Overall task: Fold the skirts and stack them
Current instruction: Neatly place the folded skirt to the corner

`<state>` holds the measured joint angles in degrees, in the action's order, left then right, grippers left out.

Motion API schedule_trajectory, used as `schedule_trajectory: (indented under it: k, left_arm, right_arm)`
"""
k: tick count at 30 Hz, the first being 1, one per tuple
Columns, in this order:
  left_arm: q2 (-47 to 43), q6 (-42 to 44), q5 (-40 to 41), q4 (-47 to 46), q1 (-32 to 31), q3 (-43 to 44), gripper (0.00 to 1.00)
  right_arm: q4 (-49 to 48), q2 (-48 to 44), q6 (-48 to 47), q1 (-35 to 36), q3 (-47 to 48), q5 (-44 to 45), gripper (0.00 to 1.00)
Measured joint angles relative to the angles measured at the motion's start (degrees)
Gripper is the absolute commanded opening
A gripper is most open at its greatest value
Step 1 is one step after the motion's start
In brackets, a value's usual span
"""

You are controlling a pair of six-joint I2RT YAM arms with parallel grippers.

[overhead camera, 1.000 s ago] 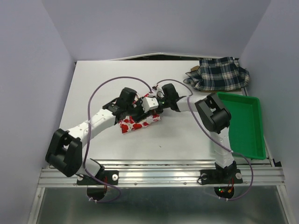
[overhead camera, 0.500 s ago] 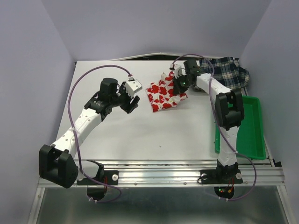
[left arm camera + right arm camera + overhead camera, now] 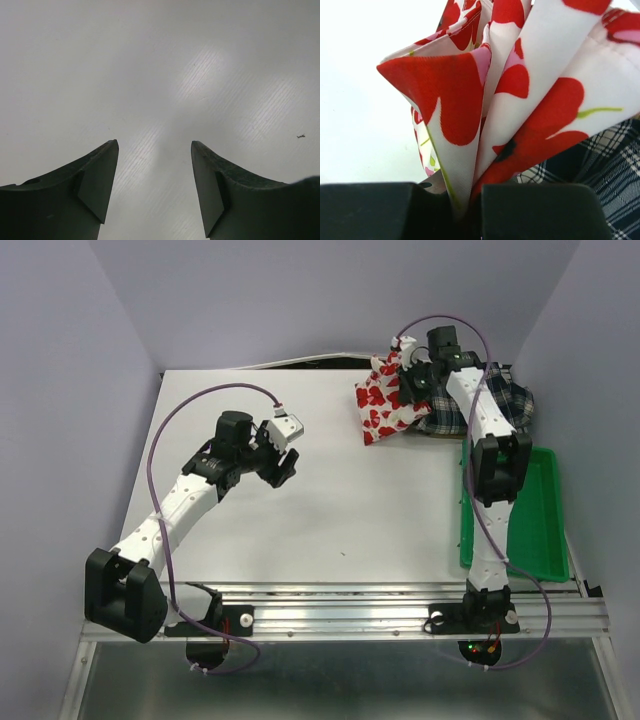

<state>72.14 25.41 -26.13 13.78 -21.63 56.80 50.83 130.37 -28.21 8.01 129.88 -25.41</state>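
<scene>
Top view first: your left arm (image 3: 170, 515) runs up from its base at the near left, elbow low, forearm angled toward the middle. The left claw (image 3: 282, 467) hangs over bare counter (image 3: 330, 530) with its fingers spread and nothing in them. Your right arm (image 3: 490, 460) is stretched nearly straight toward the far right corner. There the right claw (image 3: 408, 390) has the flower skirt (image 3: 383, 408) bunched in its grip. That skirt sits right at the left edge of the plaid skirt (image 3: 490, 405), which is heaped in the back corner. The green tray (image 3: 545, 530) lies along the right side, nearer you.

Left wrist: left claw (image 3: 155, 150) wide apart, only plain counter (image 3: 160, 65) between the fingers.

Right wrist: right claw (image 3: 470, 192) is pinched tight on several folds of the flower skirt (image 3: 520, 80), which fan out from it. Plaid skirt (image 3: 600, 170) shows just behind, lower right. Can't tell whether the flower skirt touches it.
</scene>
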Motion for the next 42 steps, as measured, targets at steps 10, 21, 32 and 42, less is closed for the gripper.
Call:
schedule_trajectory:
  k: [10,21,32,42]
  left_arm:
    - [0.7,0.0,-0.3,0.7,0.0,0.0,0.71]
    - [5.6,-0.1,-0.7,2.0,0.0,1.3,0.70]
    - [8.3,-0.2,-0.6,2.9,0.0,3.7,0.69]
    - [9.9,0.0,1.0,6.5,0.0,5.0,0.70]
  right_arm:
    - [2.7,-0.1,1.0,-8.5,1.9,-4.2,0.01]
    - [1.9,-1.1,3.2,-16.6,3.7,-9.4,0.01]
    - [0.9,-1.1,4.1,-23.8,4.7,-15.5,0.01]
    - [-2.4,2.3,3.3,-27.0,5.8,-19.8,0.04]
